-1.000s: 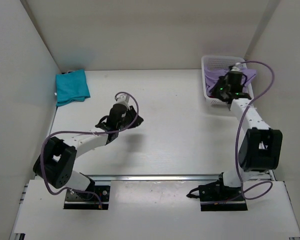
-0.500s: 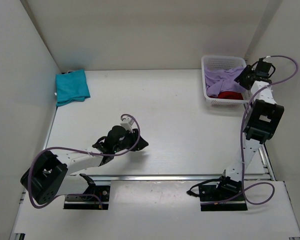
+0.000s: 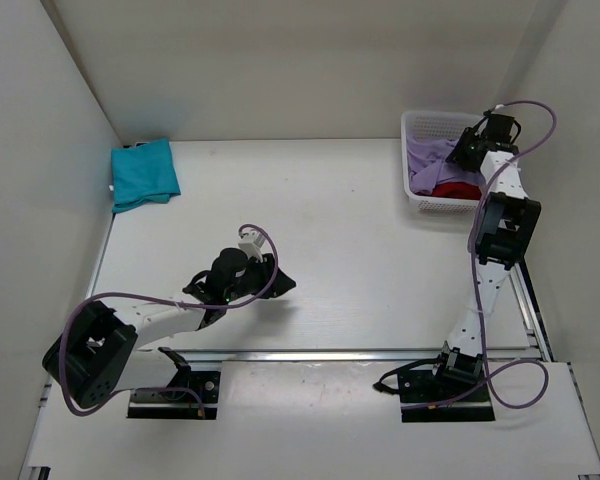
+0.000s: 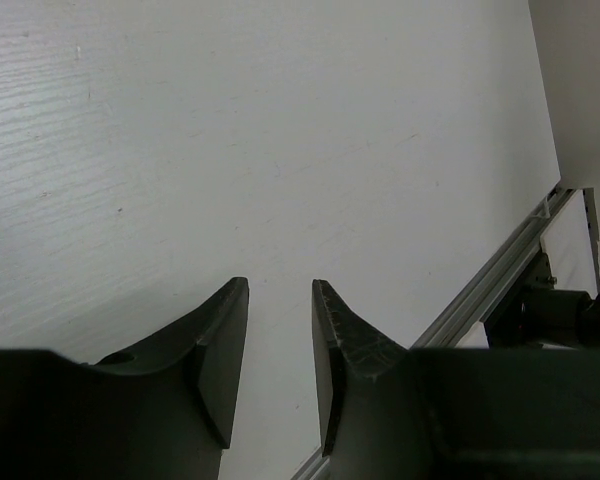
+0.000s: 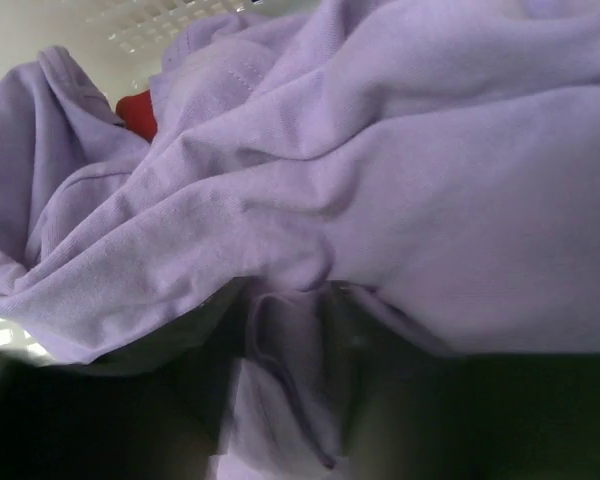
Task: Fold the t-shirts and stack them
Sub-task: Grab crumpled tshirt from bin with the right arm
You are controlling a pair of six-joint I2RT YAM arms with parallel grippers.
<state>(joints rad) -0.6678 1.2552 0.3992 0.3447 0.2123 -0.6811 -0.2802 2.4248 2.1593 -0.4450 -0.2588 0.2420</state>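
A teal t-shirt (image 3: 143,172) lies folded at the table's back left corner. In the white basket (image 3: 426,124) at the back right, a crumpled lavender t-shirt (image 3: 427,160) lies beside a red t-shirt (image 3: 459,189). My right gripper (image 3: 468,151) reaches down into the basket's right side. In the right wrist view the lavender t-shirt (image 5: 380,170) fills the frame. A loose fold of it lies between the parted jaws of the open right gripper (image 5: 292,400), and a bit of the red t-shirt (image 5: 135,112) shows behind. My left gripper (image 3: 280,285) (image 4: 280,292) hangs open low over bare table.
White walls close in the table on the left, back and right. A metal rail (image 3: 330,353) runs along the near edge, also seen in the left wrist view as the rail (image 4: 500,275). The basket's lattice wall (image 5: 170,15) shows behind the cloth.
The left arm drew back toward the near edge and its jaws widened slightly. The right gripper left the basket's middle, swung to its right rim, came back over the cloth, and its jaws opened.
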